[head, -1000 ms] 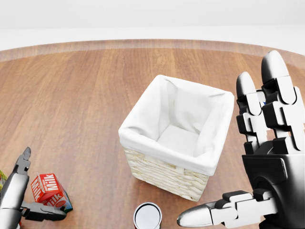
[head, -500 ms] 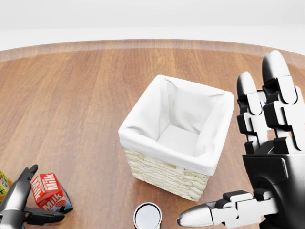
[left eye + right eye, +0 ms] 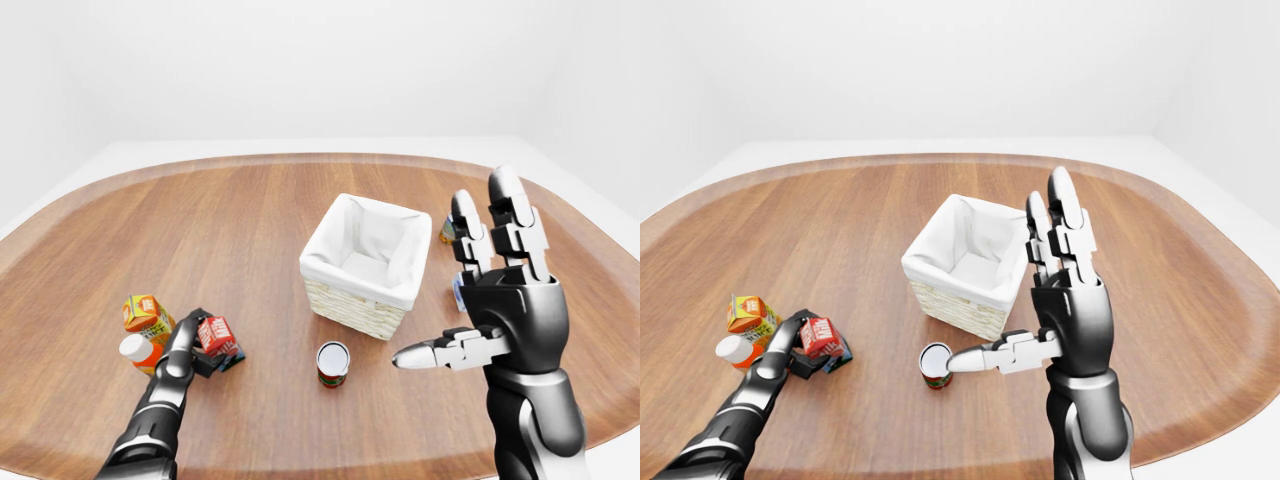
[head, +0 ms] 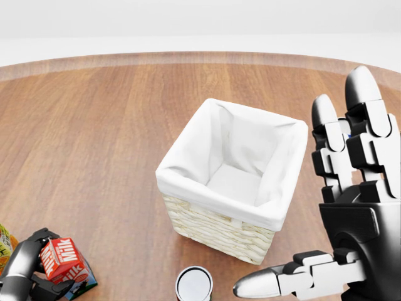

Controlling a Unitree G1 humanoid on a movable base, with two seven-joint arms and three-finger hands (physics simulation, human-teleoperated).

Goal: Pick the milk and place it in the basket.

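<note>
The milk [image 4: 63,259] is a small red carton with white lettering, at the lower left of the head view, tilted on the wooden table [image 4: 94,125]. My left hand [image 4: 30,263] is shut on it, fingers curled over its top and thumb beneath. The basket [image 4: 213,229] is wicker with a white cloth lining, stands mid-table to the right of the milk, and holds nothing. My right hand [image 4: 332,188] is raised at the right of the basket, open, fingers straight up and thumb pointing left.
A small can [image 3: 333,362] stands just below the basket. An orange juice carton [image 3: 146,315] and an orange bottle with a white cap [image 3: 138,350] lie left of the milk. The milk carton has a dark side. Small items [image 3: 447,230] sit partly hidden behind my right hand.
My left hand's fingers have curled down from an upright open pose and closed round the milk carton. The right hand and the basket have not moved.
</note>
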